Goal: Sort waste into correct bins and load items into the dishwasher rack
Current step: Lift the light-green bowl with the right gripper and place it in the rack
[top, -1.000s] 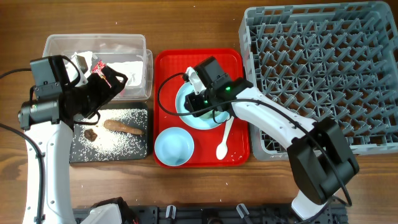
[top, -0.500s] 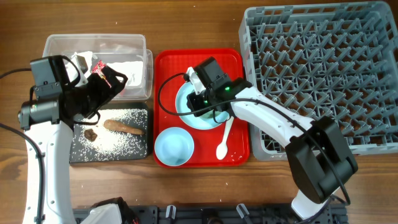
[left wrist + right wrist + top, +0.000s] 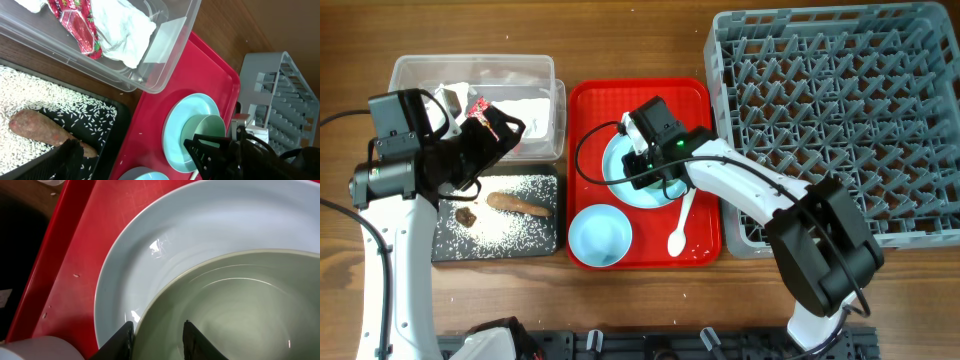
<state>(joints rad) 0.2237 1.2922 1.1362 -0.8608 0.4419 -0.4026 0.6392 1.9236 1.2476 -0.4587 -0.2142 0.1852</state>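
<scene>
dishwasher rack (image 3: 830, 120): grey pegged crate at far right, just beside the red tray. Nothing is loaded in it.
red tray (image 3: 588, 105): centre of the table. It carries the plate, both bowls and the spoon.
clear tub (image 3: 470, 62): upper left. It holds the tissue and the wrapper.
black tray (image 3: 442, 248): directly below the clear tub. It holds the food piece and the crumbs.
plate (image 3: 165, 240): light blue, flat on the red tray, with the upper bowl seated in it.
left gripper (image 3: 500, 135): jaws wide apart and empty, hovering at the clear tub's near edge. Its waste work looks finished.
right gripper (image 3: 157, 330): down over the plate, with one finger outside the upper bowl's rim and one inside. The fingers stand a little apart. They do not yet bite on the rim.
upper bowl (image 3: 240, 305): the likely item to be gripped next.
- Handling: seat the pinch firmly on the rim before lifting.
- Rise straight up so the plate is not dragged.
- Clear the tray's lip and the rack's wall, then set the bowl tilted between pegs.
- A grip on a thin rim may let the bowl swing.
lower bowl (image 3: 599, 236): empty, at the red tray's near left corner.
spoon (image 3: 680, 225): white, just beside the plate's right edge. Avoid nudging it.
tissue (image 3: 125, 30): crumpled, in the clear tub.
food piece (image 3: 520, 204): brown stick, on the black tray.
wrapper (image 3: 75, 25): red, beside the tissue.
crumbs (image 3: 505, 228): white, scattered around the food piece.
</scene>
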